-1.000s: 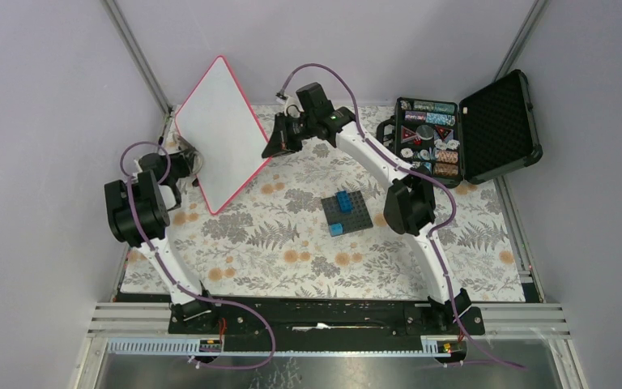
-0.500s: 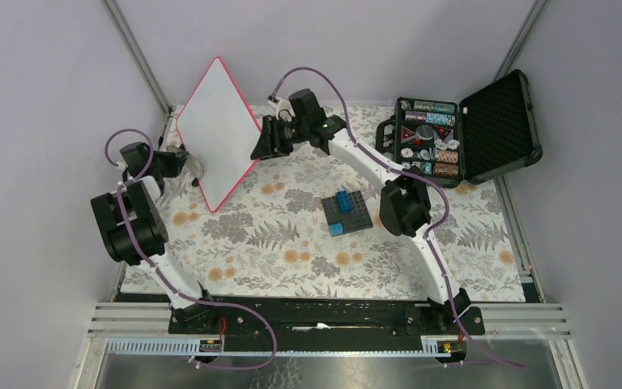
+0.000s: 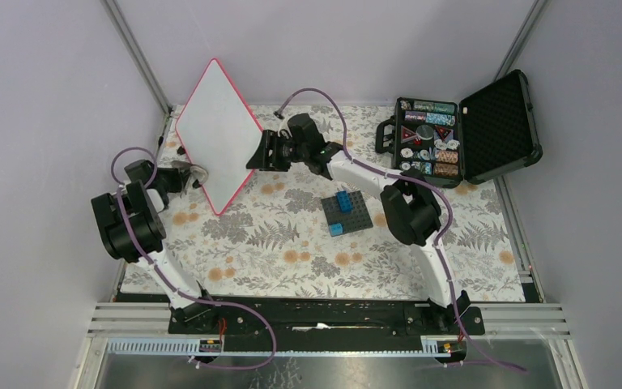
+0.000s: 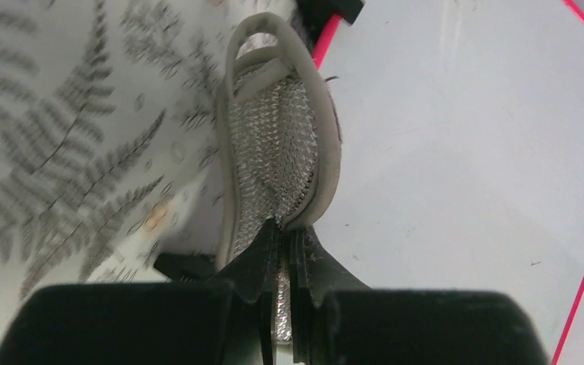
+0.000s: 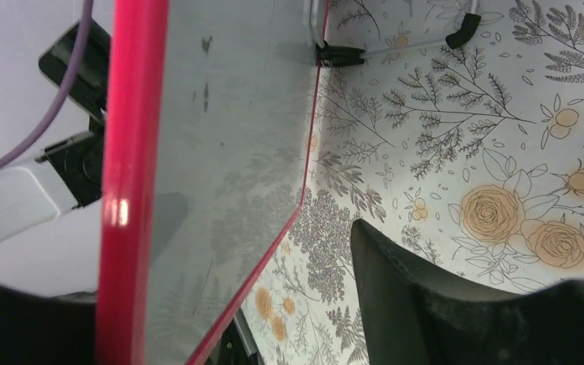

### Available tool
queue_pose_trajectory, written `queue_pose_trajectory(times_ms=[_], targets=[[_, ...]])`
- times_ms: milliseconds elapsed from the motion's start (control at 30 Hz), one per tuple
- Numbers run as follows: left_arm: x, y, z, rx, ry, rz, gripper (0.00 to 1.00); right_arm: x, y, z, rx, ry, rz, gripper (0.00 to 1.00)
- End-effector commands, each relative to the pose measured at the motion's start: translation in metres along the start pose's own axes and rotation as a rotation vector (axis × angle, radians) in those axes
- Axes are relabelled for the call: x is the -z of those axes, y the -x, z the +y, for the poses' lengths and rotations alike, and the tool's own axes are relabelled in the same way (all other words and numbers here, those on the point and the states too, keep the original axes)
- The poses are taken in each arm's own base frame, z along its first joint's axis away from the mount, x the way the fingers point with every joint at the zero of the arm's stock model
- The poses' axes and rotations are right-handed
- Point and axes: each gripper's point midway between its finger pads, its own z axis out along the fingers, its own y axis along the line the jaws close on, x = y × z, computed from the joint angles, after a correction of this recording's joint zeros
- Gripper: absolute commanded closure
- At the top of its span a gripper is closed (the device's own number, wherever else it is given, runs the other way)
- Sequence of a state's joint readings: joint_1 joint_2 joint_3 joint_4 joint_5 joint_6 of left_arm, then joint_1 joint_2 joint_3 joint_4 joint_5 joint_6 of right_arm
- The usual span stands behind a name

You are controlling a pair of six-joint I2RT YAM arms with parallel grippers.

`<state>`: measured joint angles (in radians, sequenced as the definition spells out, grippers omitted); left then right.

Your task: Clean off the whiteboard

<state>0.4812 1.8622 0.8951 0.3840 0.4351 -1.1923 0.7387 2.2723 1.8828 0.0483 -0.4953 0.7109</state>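
At the far left of the floral mat (image 3: 283, 251), the whiteboard (image 3: 215, 130) stands tilted up on one corner, its white face blank in the top view inside its red frame. At the board's near-left edge, the left gripper (image 3: 185, 173) has its jaws pressed together on the middle of a grey pad (image 4: 277, 144) with silver mesh. In the left wrist view that pad lies up against the board's white face, just beside the frame. The right gripper (image 3: 259, 152) is at the board's right corner. Its wrist view looks along the board's edge. The frame runs between the fingers, close against the one at the view's left (image 5: 23, 319). The other finger (image 5: 441, 304) stands apart with mat showing in the gap, so these jaws are spread. A thin wire (image 5: 403, 47) with a black tip reaches from the board's far edge over the mat. Well to the right, a dark baseplate (image 3: 362, 217) carrying blue bricks (image 3: 344, 201) lies on the mat, and an open black case (image 3: 502, 121) sits at the far right.
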Motion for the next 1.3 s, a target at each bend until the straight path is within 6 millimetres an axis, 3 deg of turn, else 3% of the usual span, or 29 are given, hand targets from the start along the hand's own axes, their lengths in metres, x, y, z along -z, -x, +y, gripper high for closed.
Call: queue_pose_trajectory(times_ms=[0, 233, 367, 533, 767, 900, 1133, 1267], targets=[[0.022, -0.044, 0.058, 0.091, 0.149, 0.101, 1.0, 0.016, 0.041, 0.045, 0.049, 0.059, -0.218, 0.4], [0.037, -0.087, 0.077, 0.141, 0.162, 0.186, 1.0, 0.02, 0.046, 0.04, 0.074, 0.027, -0.263, 0.49], [0.04, -0.117, 0.078, 0.129, 0.156, 0.245, 1.0, 0.018, 0.044, 0.036, 0.076, 0.027, -0.265, 0.63], [0.043, -0.161, 0.069, 0.095, 0.136, 0.343, 1.0, 0.023, 0.043, 0.034, 0.099, 0.015, -0.274, 0.73], [0.054, -0.197, 0.041, 0.016, 0.078, 0.386, 1.0, 0.033, 0.044, 0.027, 0.104, 0.055, -0.24, 0.92], [0.056, -0.18, 0.014, -0.093, 0.046, 0.352, 1.0, 0.033, 0.041, 0.025, 0.126, 0.078, -0.219, 1.0], [0.046, -0.091, -0.07, -0.264, -0.035, 0.138, 1.0, 0.032, 0.04, 0.027, 0.074, 0.088, -0.216, 1.0], [0.034, -0.071, -0.114, -0.257, -0.155, 0.09, 1.0, 0.045, 0.034, 0.034, 0.028, 0.119, -0.237, 1.0]])
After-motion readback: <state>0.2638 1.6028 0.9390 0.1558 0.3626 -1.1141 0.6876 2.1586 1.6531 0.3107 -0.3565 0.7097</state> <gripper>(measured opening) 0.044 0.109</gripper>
